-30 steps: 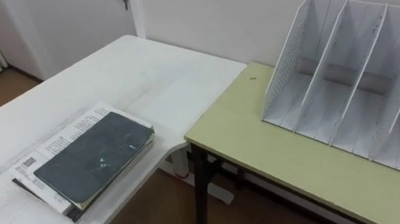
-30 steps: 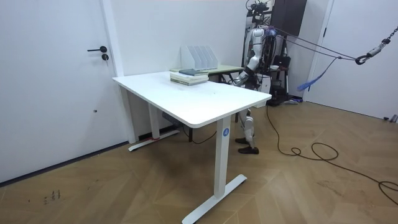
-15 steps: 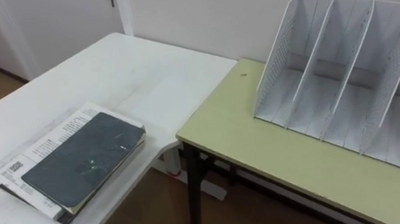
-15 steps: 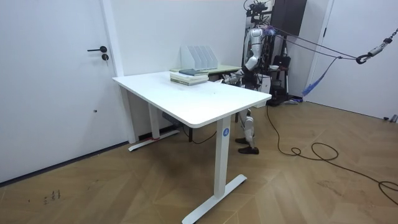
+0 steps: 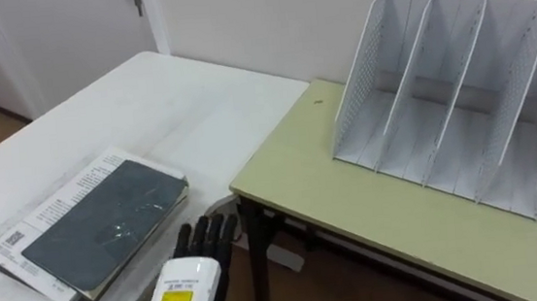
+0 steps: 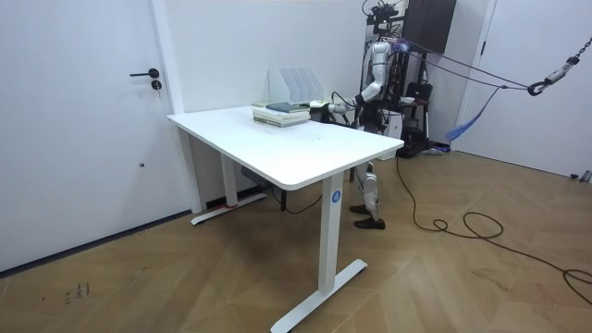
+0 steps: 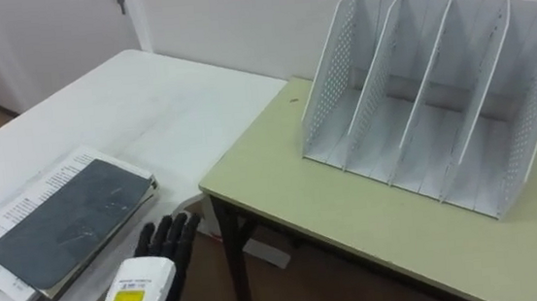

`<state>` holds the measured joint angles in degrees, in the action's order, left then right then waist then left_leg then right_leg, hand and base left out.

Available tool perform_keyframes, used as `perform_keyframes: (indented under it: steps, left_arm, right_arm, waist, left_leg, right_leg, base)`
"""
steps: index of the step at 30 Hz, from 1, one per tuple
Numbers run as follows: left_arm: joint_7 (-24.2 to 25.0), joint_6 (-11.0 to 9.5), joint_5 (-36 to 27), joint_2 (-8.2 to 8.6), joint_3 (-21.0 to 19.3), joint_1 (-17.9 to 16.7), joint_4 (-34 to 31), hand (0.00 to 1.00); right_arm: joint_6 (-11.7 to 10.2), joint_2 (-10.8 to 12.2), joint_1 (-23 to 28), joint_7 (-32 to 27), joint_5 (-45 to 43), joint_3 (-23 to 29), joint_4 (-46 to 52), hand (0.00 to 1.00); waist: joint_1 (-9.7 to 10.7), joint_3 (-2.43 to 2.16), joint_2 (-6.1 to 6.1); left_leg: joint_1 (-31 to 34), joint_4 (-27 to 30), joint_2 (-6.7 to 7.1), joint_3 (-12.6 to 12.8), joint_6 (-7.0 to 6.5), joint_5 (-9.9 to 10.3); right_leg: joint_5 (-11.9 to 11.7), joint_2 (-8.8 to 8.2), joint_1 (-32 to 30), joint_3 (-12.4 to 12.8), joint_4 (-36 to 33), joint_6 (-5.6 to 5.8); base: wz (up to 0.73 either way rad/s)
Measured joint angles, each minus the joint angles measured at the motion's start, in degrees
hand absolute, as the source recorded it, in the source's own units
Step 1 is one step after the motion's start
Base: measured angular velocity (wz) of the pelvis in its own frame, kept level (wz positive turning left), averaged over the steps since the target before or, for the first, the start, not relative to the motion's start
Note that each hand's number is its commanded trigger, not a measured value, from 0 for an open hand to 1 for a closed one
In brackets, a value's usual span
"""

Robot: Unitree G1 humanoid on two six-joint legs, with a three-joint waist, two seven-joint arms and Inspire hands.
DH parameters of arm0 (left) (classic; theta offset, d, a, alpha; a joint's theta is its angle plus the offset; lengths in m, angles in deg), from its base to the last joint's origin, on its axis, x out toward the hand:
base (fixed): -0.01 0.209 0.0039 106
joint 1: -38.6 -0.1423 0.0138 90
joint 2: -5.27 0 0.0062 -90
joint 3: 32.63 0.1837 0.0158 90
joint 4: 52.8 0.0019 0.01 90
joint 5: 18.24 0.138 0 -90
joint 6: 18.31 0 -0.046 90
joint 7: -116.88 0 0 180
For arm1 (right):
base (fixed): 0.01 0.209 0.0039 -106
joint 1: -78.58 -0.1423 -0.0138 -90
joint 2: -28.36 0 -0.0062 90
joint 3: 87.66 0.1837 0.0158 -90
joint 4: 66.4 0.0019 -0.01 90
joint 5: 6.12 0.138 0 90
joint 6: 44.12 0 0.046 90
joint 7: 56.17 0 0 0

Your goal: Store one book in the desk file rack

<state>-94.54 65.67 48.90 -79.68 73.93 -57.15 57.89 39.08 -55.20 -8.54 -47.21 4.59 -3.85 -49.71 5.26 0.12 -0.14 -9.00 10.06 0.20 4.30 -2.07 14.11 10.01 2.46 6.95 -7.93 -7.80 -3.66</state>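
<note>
A dark grey book (image 5: 99,224) lies on top of a small stack, over a white printed booklet (image 5: 54,206), on the white table (image 5: 147,103) to my left. The white file rack (image 5: 450,105) with several upright slots stands empty on the green desk (image 5: 373,229) ahead on the right. My left hand (image 5: 196,264) rises from the bottom edge with its dark fingers straight, just right of the stack and over the table's corner, touching nothing. In the room view I stand behind the two tables with that arm stretched toward the books (image 6: 280,113).
A gap with a dark table leg (image 5: 253,269) separates the white table from the green desk. A white wall runs close behind the rack. A door (image 5: 63,32) stands at the far left.
My left hand has come up into view beside the book stack. The whole picture has shifted, so the books and rack sit further left.
</note>
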Motion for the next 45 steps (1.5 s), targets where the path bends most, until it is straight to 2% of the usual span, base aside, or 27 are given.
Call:
perform_keyframes:
  steps: [7, 13, 21, 30, 33, 37, 45]
  left_arm:
    - [-3.2, 0.0, 0.0, -0.12, -2.5, 0.0, -0.4, 0.0]
    - [-5.1, 2.0, 1.5, 0.0, -7.0, 0.0, -0.4, 0.0]
    - [-6.9, 3.1, 2.2, -0.08, -11.3, 0.0, -0.4, 0.0]
    - [-7.2, 3.6, 2.2, -0.16, -14.1, 0.0, -0.4, 0.0]
    - [-7.2, 3.6, 0.9, -0.18, -14.2, 0.0, -0.4, 0.0]
    - [-7.1, 3.5, -0.3, -1.62, -14.8, 0.0, 0.2, 0.0]
    - [-6.6, 5.5, -5.0, -1.65, -16.5, 1.2, 2.6, 0.0]
  right_arm:
    - [0.6, 0.0, 0.5, -0.9, 0.2, 0.3, 0.0, 0.0]
    - [1.7, 0.0, 0.6, -1.5, 0.1, 1.2, -0.1, 0.0]
    - [2.0, -0.1, 1.3, -2.4, 0.0, 3.3, -0.2, 0.0]
    - [2.7, -0.7, 1.7, -3.1, -0.2, 4.1, -0.2, 0.0]
    - [3.1, -1.7, 1.6, -3.1, -0.6, 4.1, -0.3, 0.0]
    - [3.3, -2.7, 1.8, -3.3, -5.2, 4.1, -1.0, 0.0]
    - [8.2, -3.0, 1.9, -4.0, -17.3, 3.1, -2.5, 0.0]
  waist:
    - [0.0, -0.14, 0.12]
    - [0.0, -0.38, 0.5]
    - [0.5, -0.63, 1.04]
    - [0.7, -0.51, 1.43]
    - [0.6, -0.3, 1.82]
    - [0.6, -0.06, 2.32]
    - [0.6, 0.0, 2.71]
  left_leg:
    - [-0.2, 0.0, -0.16, -0.1, 0.0, 0.0]
    - [-0.2, 0.0, -0.36, 0.1, 0.01, 0.0]
    - [-0.1, 0.0, -0.35, -0.1, 0.02, 0.0]
    - [-0.3, -0.1, -0.34, -0.1, 0.02, 0.0]
    - [-0.3, -0.3, -0.32, -0.1, 0.02, 0.0]
    - [-0.6, -0.4, -0.41, 0.2, 0.02, 0.0]
    - [-0.6, -0.4, -0.43, 0.1, 0.02, 0.0]
  right_leg:
    - [-0.1, 0.14, 0.1, 0.0, 0.0, -0.14]
    - [-0.2, 0.37, 0.0, 0.0, 0.1, -0.35]
    - [-0.3, 0.36, 0.0, 0.0, 0.1, -0.39]
    - [-0.3, 0.54, 0.0, 0.5, 0.0, -0.48]
    - [-0.3, 0.59, -0.1, 0.8, 0.0, -0.46]
    - [-0.3, 0.74, -0.1, 1.8, -0.1, -0.46]
    - [-0.3, 0.79, -0.6, 2.8, -0.8, -0.46]
  base:
    - [0.0]
    - [0.0]
    - [0.0]
    - [0.0]
    - [0.0]
    - [-0.1]
    - [-0.08]
